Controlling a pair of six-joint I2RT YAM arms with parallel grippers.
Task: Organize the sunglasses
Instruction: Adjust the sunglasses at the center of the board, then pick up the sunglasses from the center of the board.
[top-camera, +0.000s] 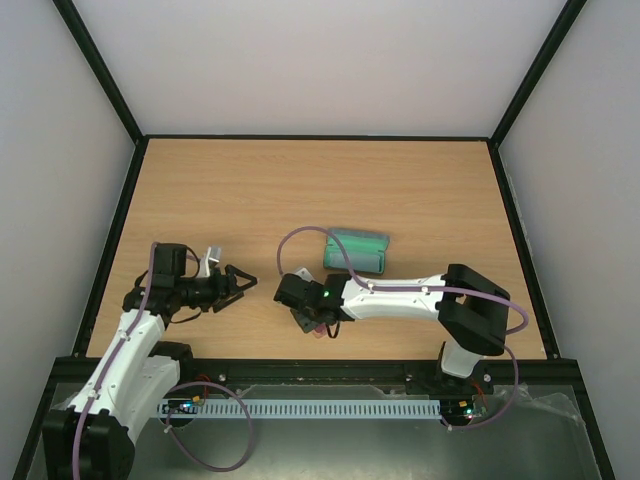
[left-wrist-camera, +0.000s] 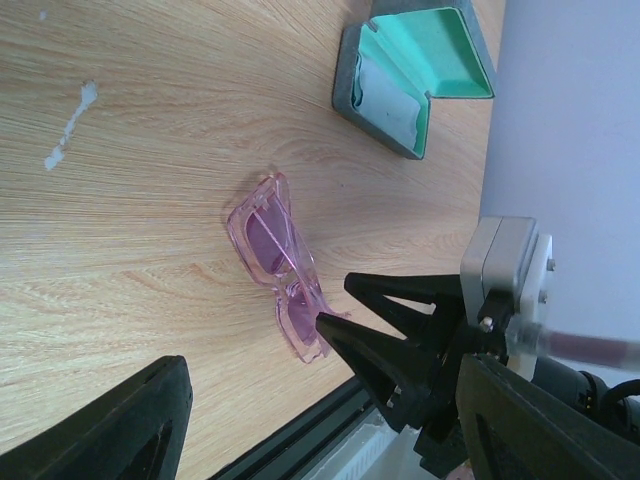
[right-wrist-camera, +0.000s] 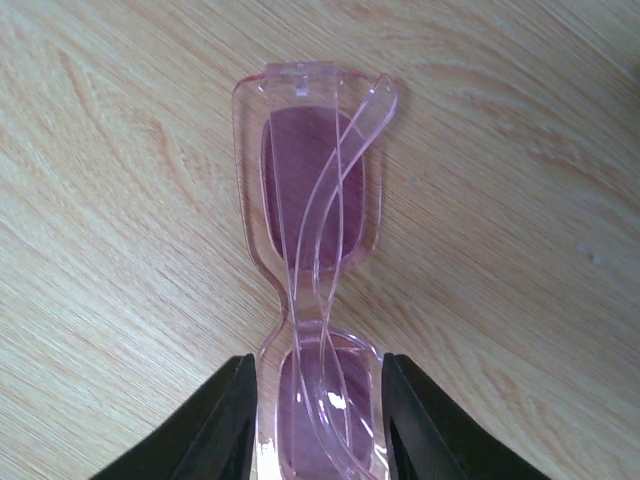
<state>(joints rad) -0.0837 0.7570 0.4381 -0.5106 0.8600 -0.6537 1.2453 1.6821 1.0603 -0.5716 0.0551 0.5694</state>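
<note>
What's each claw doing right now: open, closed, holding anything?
Left claw: open, empty.
Right claw: set around one end of the sunglasses; whether it grips them cannot be told.

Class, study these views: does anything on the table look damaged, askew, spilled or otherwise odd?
A whitish smear marks the table, away from the sunglasses. Otherwise nothing stands out: the sunglasses lie folded and intact, and the case sits open with a cloth inside.

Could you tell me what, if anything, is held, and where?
The right gripper flanks one lens of the sunglasses on the table; a firm hold cannot be told. The left gripper holds nothing.
</note>
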